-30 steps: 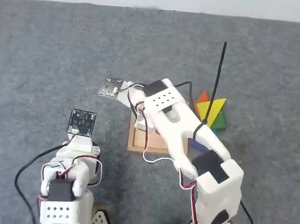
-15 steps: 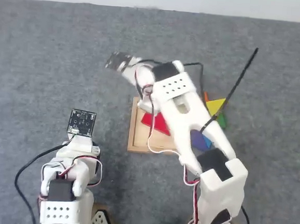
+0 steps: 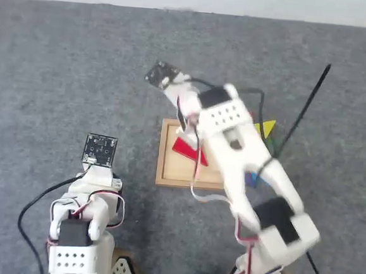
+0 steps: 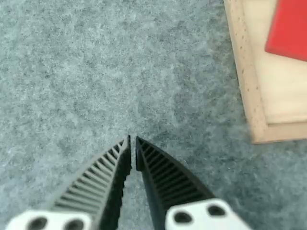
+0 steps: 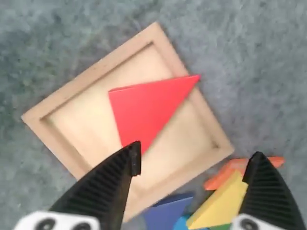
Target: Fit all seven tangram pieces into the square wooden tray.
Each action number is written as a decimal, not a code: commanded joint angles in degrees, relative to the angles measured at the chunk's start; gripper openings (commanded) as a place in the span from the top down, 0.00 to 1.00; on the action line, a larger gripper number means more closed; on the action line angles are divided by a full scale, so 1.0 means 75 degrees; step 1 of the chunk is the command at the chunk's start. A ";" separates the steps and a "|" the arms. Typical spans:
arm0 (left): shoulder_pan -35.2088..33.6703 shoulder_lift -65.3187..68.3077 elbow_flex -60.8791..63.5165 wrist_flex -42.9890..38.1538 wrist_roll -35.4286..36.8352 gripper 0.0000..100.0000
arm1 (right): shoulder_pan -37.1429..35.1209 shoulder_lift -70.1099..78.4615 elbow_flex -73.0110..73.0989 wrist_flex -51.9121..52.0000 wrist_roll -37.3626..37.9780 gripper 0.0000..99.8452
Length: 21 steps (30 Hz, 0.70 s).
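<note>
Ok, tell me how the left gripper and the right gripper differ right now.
The left gripper is shut; the right gripper is open. The left gripper hangs over carpet beside the tray; the right gripper hangs above the tray, over the red triangle. Both have black ribbed jaws and hold nothing.

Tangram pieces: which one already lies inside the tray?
The red triangle. It lies tilted, with one corner up on the rim of the tray, while the other pieces sit heaped outside its rim.
</note>
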 commanded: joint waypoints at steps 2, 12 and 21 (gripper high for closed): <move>0.0047 -0.0129 -0.0076 0.0023 -0.0012 0.98 | -0.0111 -0.2315 0.3095 -0.2163 -0.0973 0.76; 0.0047 -0.0129 -0.0076 0.0023 -0.0012 0.98 | -0.0123 -0.2714 0.4982 -0.3264 -0.1289 1.00; 0.0047 -0.0129 -0.0076 0.0023 -0.0012 0.98 | -0.0147 -0.3077 0.5240 -0.3405 -0.1371 0.99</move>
